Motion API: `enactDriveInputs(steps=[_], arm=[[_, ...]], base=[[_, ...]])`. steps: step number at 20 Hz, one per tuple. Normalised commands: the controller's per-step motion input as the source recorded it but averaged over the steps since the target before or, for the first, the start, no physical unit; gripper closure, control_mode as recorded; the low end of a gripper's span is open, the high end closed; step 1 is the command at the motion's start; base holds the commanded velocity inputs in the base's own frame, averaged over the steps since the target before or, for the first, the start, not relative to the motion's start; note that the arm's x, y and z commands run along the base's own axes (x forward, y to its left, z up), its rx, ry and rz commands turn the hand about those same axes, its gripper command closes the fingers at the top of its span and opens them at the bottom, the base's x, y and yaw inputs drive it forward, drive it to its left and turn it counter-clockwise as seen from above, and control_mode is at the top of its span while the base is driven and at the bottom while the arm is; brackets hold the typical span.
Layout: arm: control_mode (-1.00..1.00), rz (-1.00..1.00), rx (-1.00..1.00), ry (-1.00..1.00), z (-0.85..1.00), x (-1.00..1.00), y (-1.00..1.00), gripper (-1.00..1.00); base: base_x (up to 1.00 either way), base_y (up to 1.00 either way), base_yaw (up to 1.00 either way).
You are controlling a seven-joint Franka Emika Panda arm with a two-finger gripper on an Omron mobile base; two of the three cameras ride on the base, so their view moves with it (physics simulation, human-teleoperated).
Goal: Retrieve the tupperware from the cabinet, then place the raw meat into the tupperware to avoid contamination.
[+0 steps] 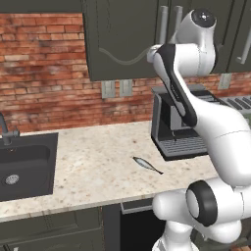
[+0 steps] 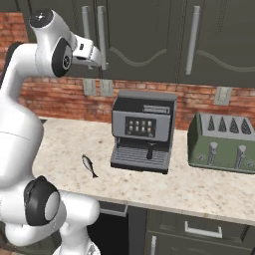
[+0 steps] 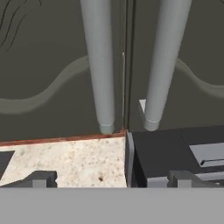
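The cabinet [image 2: 144, 35] hangs on the wall with both arched doors [image 3: 48, 65] closed. My gripper [image 2: 101, 61] is raised right in front of its two long grey bar handles [image 3: 99, 65], and in the hand view the gripper [image 3: 113, 178] stands open with nothing between the fingertips [image 3: 41, 178]. The left handle is nearly centred above the gap, without contact. The raw meat, a small silvery fish [image 1: 146, 164], lies on the speckled counter [image 1: 93, 162] left of the coffee machine, also seen as the fish [image 2: 89, 165] in the right base view. The tupperware is hidden.
A black coffee machine [image 2: 143, 130] stands directly below the gripper, with a green toaster [image 2: 224, 142] to its right. A dark sink basin [image 1: 24, 166] is set into the counter at the far left. Wall sockets [image 1: 116, 88] sit on the brick wall.
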Motion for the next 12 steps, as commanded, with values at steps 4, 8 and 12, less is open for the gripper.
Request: enactDriveInputs(steps=[4, 8, 12], arm=[[-1.00, 0.00, 0.00, 0.00, 0.00, 0.43, 0.02, -1.00], [-1.00, -0.01, 0.00, 0.03, 0.00, 0.49, 0.03, -1.00], [-1.00, -0.01, 0.00, 0.02, 0.00, 0.48, 0.01, -1.00]], base=[[0.00, 0.00, 0.00], [0.00, 0.00, 0.00], [0.00, 0.00, 0.00]])
